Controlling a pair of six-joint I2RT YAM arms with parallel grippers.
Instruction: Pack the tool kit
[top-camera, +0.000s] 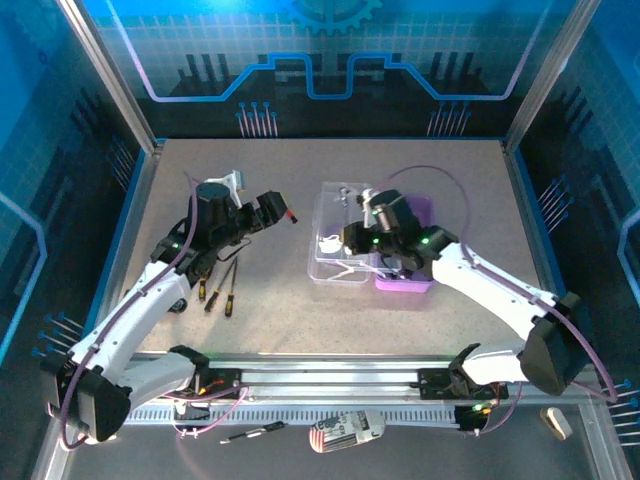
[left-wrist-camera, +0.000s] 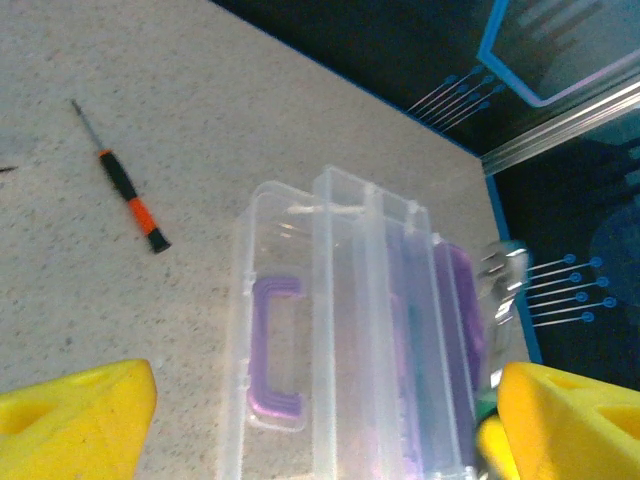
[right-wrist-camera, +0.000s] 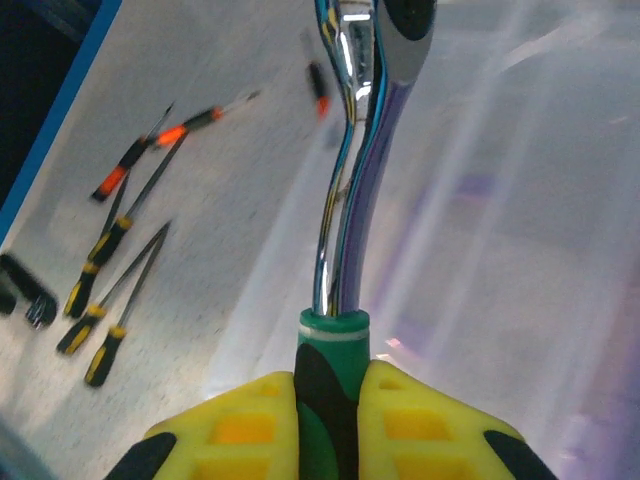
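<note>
While our right hand (right-wrist-camera: 332, 405) is clamping tight on a green-collared chrome tool (right-wrist-camera: 350, 200), we are holding it well above the opened tool kit (top-camera: 335, 262), which is sitting on the worktop (top-camera: 300, 320) right of centre, likely so the tool goes straight in. Our left hand (left-wrist-camera: 320, 420) is hovering pitched down beside the kit's clear lid, fingers (left-wrist-camera: 75, 415) spread wide on nothing. An orange-handled screwdriver (left-wrist-camera: 130, 205) is lying loose nearby, and more screwdrivers (top-camera: 220, 285) are waiting further left.

Top view overhead from near edge, facing table (top-camera: 280, 310); wrist views close, sharing tool kit (left-wrist-camera: 340, 330)
</note>
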